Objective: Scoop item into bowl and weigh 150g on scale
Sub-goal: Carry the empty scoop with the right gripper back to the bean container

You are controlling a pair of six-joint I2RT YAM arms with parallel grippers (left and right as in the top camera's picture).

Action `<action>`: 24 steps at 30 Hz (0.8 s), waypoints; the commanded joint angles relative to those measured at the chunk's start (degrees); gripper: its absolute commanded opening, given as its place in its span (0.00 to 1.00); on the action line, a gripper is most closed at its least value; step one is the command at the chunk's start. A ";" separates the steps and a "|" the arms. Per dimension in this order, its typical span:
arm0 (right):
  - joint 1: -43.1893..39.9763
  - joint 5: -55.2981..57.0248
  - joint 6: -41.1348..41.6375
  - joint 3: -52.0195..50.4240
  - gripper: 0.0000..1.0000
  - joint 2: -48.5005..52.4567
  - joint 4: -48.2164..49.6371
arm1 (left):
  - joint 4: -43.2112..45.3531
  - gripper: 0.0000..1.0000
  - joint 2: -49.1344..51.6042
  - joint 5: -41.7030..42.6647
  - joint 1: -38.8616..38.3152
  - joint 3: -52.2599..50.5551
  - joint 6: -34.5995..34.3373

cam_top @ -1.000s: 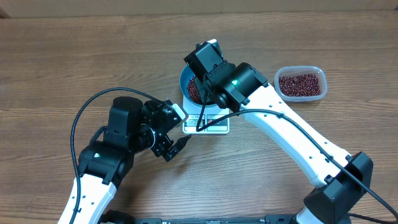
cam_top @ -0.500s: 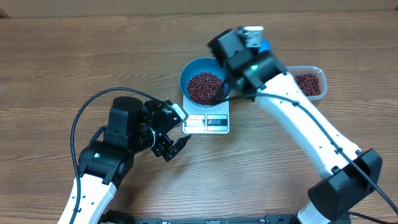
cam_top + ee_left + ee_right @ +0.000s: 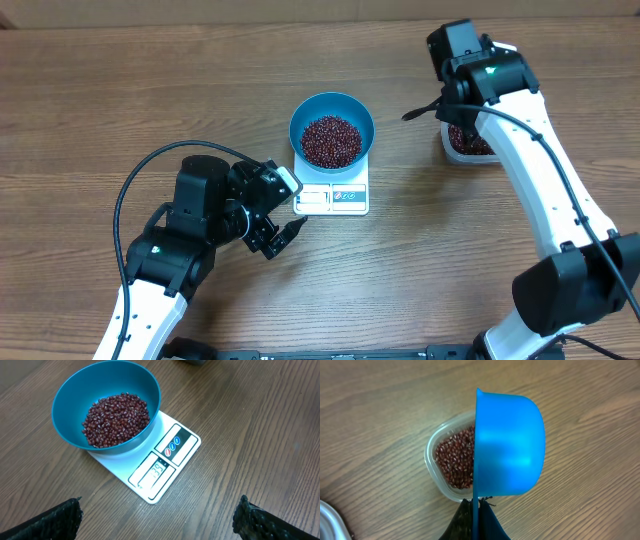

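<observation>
Your wooden table (image 3: 100, 100) has the scale (image 3: 160, 462) about mid-table, and the blue bowl (image 3: 107, 380) sits on it so every load of beans (image 3: 116, 420) gets weighed. The clear tub (image 3: 431, 457) of spare beans sits off to the right. Right gripper (image 3: 476, 519) is clamped on the scoop (image 3: 509, 445) handle. The scoop's on edge over the tub, probably lining up another dip. Left gripper (image 3: 157, 517) hangs spread wide and empty near the scale. A second back the right arm was over the bowl; the left hasn't budged.
</observation>
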 commanded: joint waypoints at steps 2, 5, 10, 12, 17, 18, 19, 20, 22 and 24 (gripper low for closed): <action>-0.28 -2.67 -0.24 -0.37 0.04 2.71 0.20 | 0.07 1.00 0.09 1.05 0.55 -0.28 -0.20; -0.28 -2.56 -0.72 -1.88 0.04 3.98 0.46 | 0.07 1.00 0.09 1.03 0.55 -0.28 -0.17; -0.31 0.44 -0.72 -2.45 0.04 5.95 0.37 | 0.07 1.00 0.09 1.03 0.55 -0.28 -0.17; -0.31 1.40 -0.79 -2.45 0.04 6.64 0.35 | 0.07 1.00 0.09 1.03 0.55 -0.28 -0.17; -0.31 2.29 -2.47 -2.45 0.04 8.50 0.87 | 0.07 1.00 0.09 1.05 0.55 -0.28 -0.17; -0.42 2.69 -2.47 -2.47 0.04 8.90 1.25 | 0.07 1.00 0.09 1.05 0.55 -0.28 -0.17; -0.57 2.97 -2.49 -2.47 0.04 9.51 1.57 | 0.07 1.00 0.09 1.05 0.55 -0.28 -0.17; -0.74 3.32 -2.47 -2.47 0.04 9.88 1.73 | 0.07 0.99 0.09 1.03 0.55 -0.28 -0.17; -1.38 3.52 -2.47 -2.47 0.04 11.10 2.25 | 0.07 1.00 0.09 1.05 0.55 -0.28 -0.20; -2.27 3.45 -2.47 -2.47 0.04 12.00 2.51 | 0.07 1.00 0.09 1.05 0.55 -0.28 -0.17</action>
